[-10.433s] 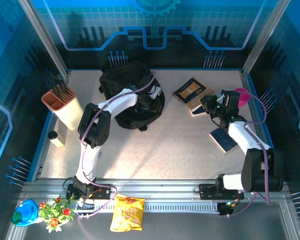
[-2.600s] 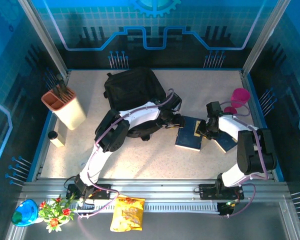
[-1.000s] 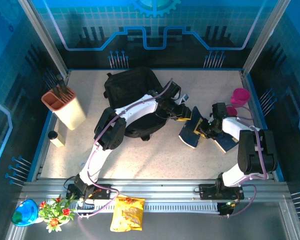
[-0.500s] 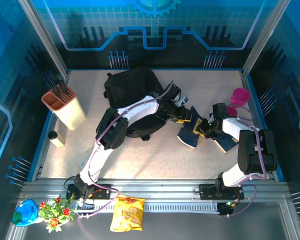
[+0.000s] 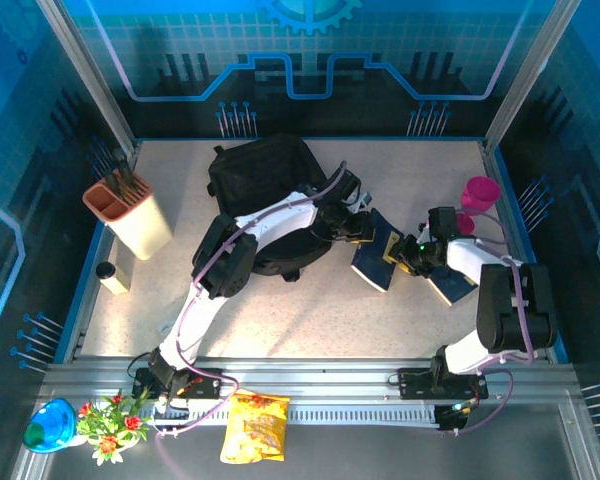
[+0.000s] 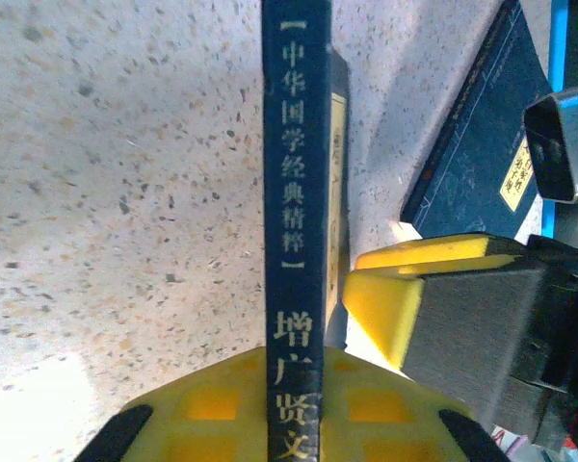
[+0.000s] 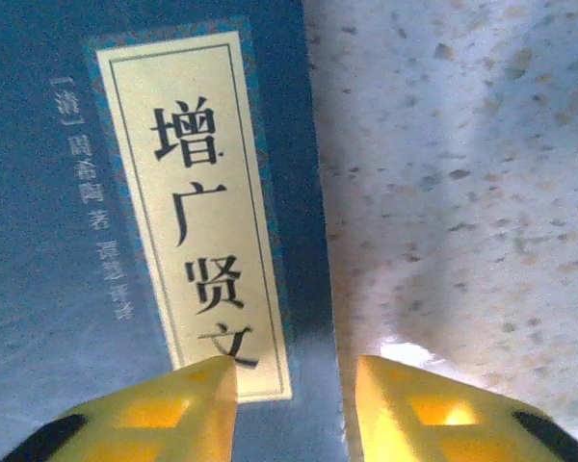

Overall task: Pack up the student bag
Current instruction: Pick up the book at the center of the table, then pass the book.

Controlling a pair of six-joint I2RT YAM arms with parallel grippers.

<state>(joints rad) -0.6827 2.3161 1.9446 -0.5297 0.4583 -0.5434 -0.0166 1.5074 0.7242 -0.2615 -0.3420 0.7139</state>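
The student bag, black soft fabric with a rounded top, lies at about 11 o'clock on the speckled bench. At the bag's 4 o'clock, the left claw is clenched on a dark blue book. In the left wrist view its thin spine stands pinched between the yellow fingers. Pale characters on the spine read 中华国学经典精粹 and, larger, 增广贤文.

The right claw sits at the book's 3 o'clock, released. Its yellow fingers are apart, one over the cover and one over bare bench. The cover carries a cream, blue-bordered label printed 增广贤文. A smaller column beside it begins with 清 in brackets, and the rest is too blurred to read.

A second blue book lies flat at the first one's 4 o'clock. A pink cup stands at 2 o'clock.
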